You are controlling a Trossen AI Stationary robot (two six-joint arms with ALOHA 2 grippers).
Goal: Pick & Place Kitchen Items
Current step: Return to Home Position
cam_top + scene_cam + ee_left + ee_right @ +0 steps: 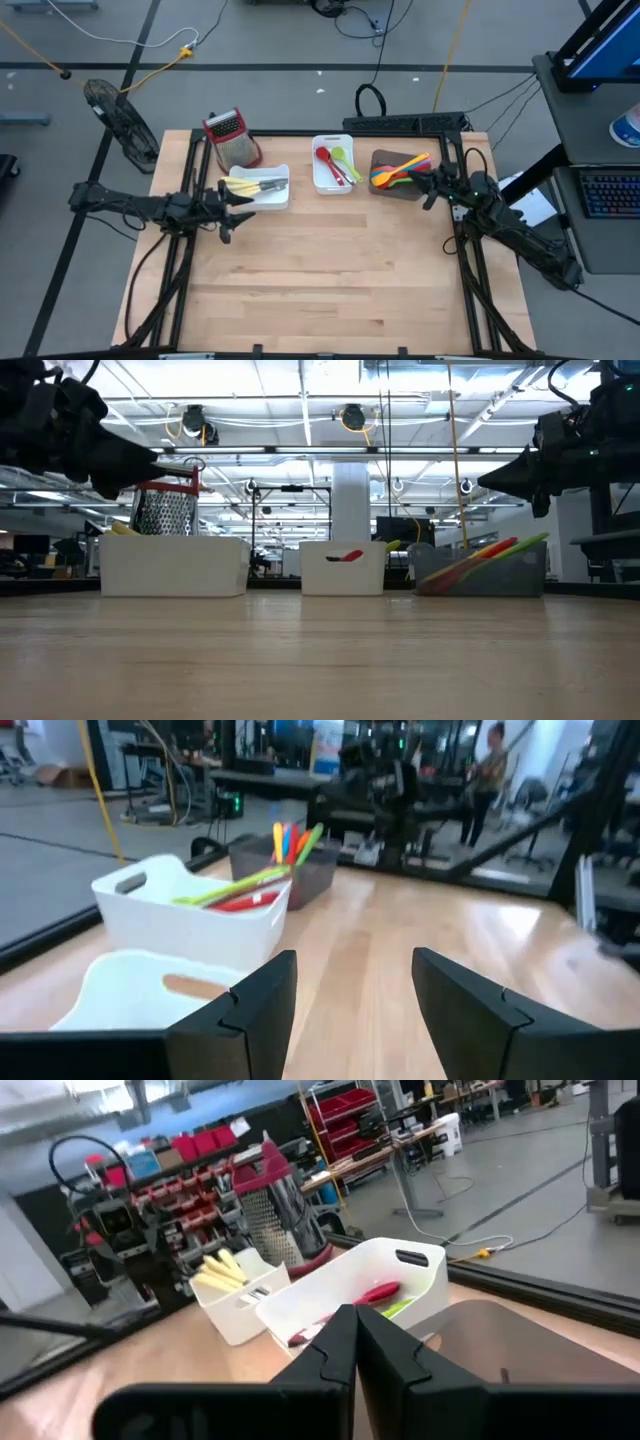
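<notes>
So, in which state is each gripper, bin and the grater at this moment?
left gripper: open, empty
right gripper: shut, empty
left white bin: holds yellow and metal utensils
middle white bin: holds red and green spoons
brown tray: holds mixed coloured utensils
grater: upright

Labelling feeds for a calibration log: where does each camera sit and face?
High: overhead, looking straight down; left claw and right claw both show.
Low: table height, facing level across the light wooden table; both claws at upper corners.
Left wrist: looks past its open claw at the white rectangular bin holding a red spoon.
Right wrist: looks past its shut claw at that bin.
Shared: all four show that bin.
</notes>
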